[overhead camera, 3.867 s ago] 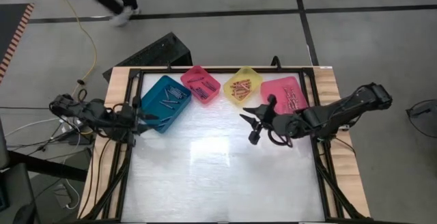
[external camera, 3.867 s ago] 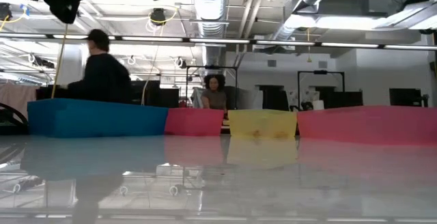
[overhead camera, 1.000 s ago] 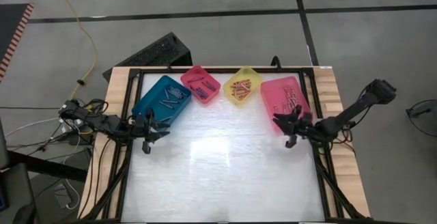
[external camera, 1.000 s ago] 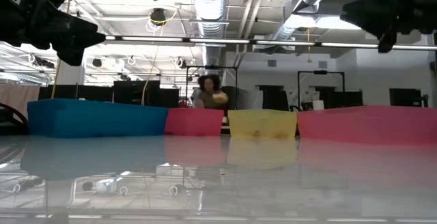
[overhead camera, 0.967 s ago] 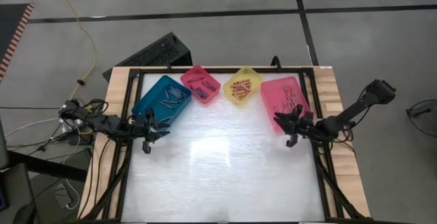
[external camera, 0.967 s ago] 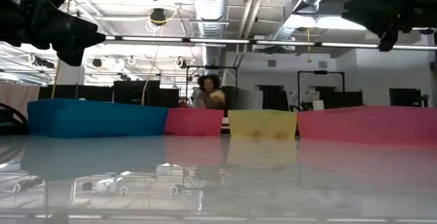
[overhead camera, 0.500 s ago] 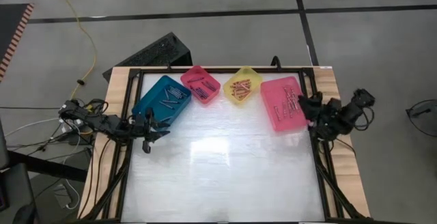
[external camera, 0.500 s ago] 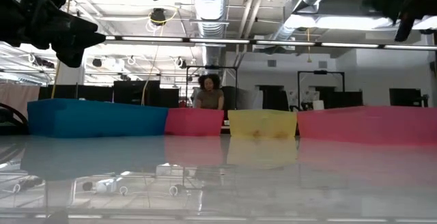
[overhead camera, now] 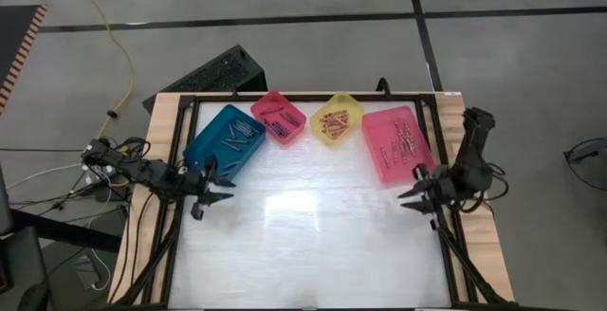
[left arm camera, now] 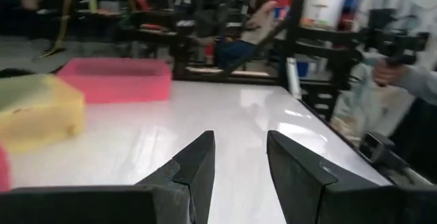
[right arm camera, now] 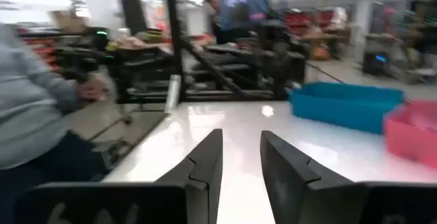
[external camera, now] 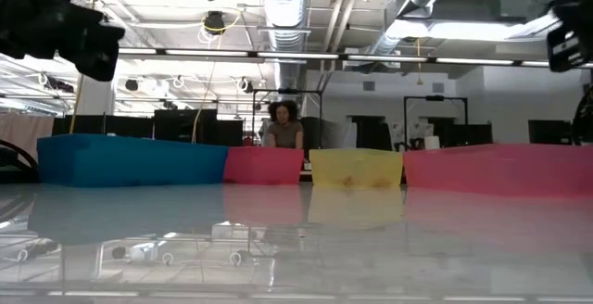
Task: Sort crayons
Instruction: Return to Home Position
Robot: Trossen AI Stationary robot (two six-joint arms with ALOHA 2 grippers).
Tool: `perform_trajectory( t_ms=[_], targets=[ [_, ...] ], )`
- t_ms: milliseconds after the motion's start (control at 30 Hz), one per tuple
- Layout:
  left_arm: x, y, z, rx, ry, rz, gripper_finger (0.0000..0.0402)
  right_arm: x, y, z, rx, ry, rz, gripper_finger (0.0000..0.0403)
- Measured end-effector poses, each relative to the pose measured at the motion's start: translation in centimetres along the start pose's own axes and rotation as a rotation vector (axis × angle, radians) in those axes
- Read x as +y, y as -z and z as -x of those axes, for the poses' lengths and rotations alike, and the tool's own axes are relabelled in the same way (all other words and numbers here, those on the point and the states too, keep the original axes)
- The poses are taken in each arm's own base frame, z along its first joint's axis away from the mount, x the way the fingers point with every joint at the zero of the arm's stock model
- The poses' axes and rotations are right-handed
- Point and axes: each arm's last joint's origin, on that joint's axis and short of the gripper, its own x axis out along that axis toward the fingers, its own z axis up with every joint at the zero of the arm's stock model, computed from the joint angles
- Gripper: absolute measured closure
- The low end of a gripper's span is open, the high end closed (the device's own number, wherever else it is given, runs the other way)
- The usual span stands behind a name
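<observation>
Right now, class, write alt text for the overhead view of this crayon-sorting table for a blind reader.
From above, a teal bin, small pink bin, yellow bin and large pink bin, all holding crayons, line the far edge of a white table. The left gripper and right gripper hang open and empty near its side edges.

Crayons (overhead camera: 405, 142): short thin sticks, lying flat, seemingly all inside four coloured bins (overhead camera: 384, 165).

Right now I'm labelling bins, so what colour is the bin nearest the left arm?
That bin is teal blue; the high view shows it best.
</observation>
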Motion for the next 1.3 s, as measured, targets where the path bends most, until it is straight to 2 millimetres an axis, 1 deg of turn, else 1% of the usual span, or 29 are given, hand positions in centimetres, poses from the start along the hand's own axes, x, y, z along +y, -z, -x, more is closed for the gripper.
perform_trajectory(
  t_ms=[100, 200, 267, 333, 400, 467, 533, 633, 700, 867, 967, 1067, 1133, 1200, 1300],
  targets=[
    [-0.2, -0.1, 0.0, -0.011, 0.055, -0.040, 0.0278, -0.2, 0.4, 0.0, 0.028, 0.059, -0.038, 0.0290],
    [-0.1, -0.1, 0.0, -0.012, 0.038, -0.098, 0.0278, -0.4, 0.3, -0.3, 0.021, 0.073, -0.011, 0.0290],
    [0.0, -0.1, 0.0, -0.015, -0.001, -0.106, 0.0278, -0.5, 0.2, -0.5, 0.004, 0.037, 0.018, 0.0290],
    [0.0, -0.2, 0.0, -0.016, -0.008, -0.104, 0.0278, -0.5, -0.1, -0.7, -0.027, -0.037, 0.051, 0.0290],
    [-0.1, -0.1, 0.0, -0.013, 0.031, -0.098, 0.0278, -0.5, -0.4, -0.9, -0.068, -0.127, 0.104, 0.0290],
    [-0.2, -0.1, 0.0, -0.011, 0.078, -0.095, 0.0278, -0.7, -0.6, -1.1, -0.105, -0.165, 0.169, 0.0290],
    [-0.3, -0.2, 0.0, -0.016, 0.094, -0.105, 0.0278, -1.3, -0.7, -1.4, -0.115, -0.110, 0.212, 0.0290],
    [-0.2, -0.3, 0.0, -0.035, 0.065, -0.138, 0.0278, -2.4, -0.7, -1.9, -0.104, 0.028, 0.223, 0.0290],
    [-0.2, -0.4, 0.0, -0.037, 0.044, -0.164, 0.0278, -3.1, -0.6, -2.1, -0.094, 0.067, 0.219, 0.0290],
    [0.0, 0.1, 0.0, 0.007, 0.012, -0.173, 0.0278, -4.7, 0.5, -2.4, 0.011, 0.203, 0.139, 0.0290],
    [0.0, 0.2, 0.0, 0.017, -0.003, -0.135, 0.0278, -5.4, 0.4, -2.4, 0.007, 0.281, 0.113, 0.0290],
    [0.1, 0.1, 0.0, 0.014, -0.027, -0.151, 0.0278, -5.9, 0.4, -2.5, 0.011, 0.275, 0.130, 0.0290],
    [0.2, 0.0, 0.1, 0.010, -0.077, -0.128, 0.0278, -6.0, 0.4, -2.5, 0.012, 0.231, 0.135, 0.0290],
    [0.3, -0.1, 0.2, 0.022, -0.086, -0.119, 0.0278, -6.0, 0.6, -2.5, 0.031, 0.192, 0.141, 0.0290],
    [0.3, -0.1, 0.2, 0.028, -0.099, -0.138, 0.0278, -6.2, 0.7, -2.5, 0.041, 0.201, 0.147, 0.0290]
  ],
)
